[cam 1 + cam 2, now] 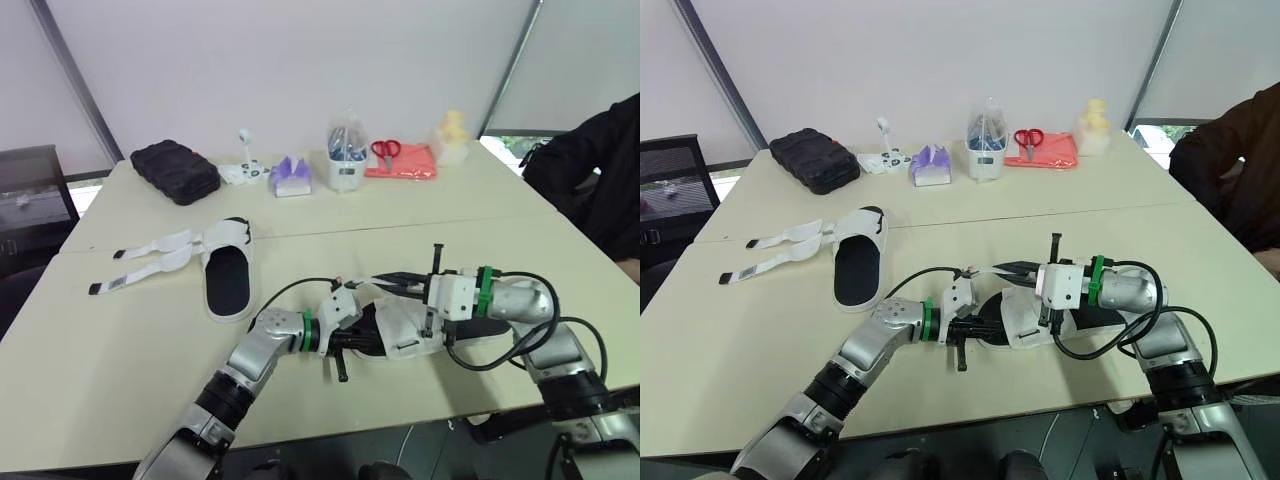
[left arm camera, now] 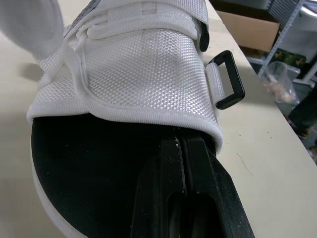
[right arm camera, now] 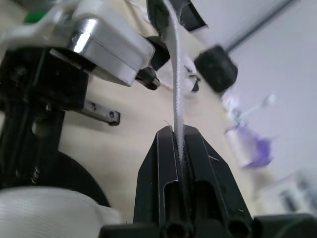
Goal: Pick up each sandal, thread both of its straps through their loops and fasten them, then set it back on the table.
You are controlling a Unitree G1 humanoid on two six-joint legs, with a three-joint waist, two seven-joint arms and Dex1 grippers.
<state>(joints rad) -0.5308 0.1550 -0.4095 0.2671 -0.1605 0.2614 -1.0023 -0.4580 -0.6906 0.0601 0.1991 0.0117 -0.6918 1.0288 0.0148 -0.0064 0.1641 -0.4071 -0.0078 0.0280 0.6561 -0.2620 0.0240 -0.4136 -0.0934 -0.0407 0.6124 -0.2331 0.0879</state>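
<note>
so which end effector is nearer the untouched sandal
Left. The left end effector, gripping the other sandal, is just right of the untouched sandal; the right end effector, pinching a strap, is farther right.

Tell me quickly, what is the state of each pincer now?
Left pincer: closed on the sandal, at the edge of its white upper.
Right pincer: closed on the strap of this sandal.
</note>
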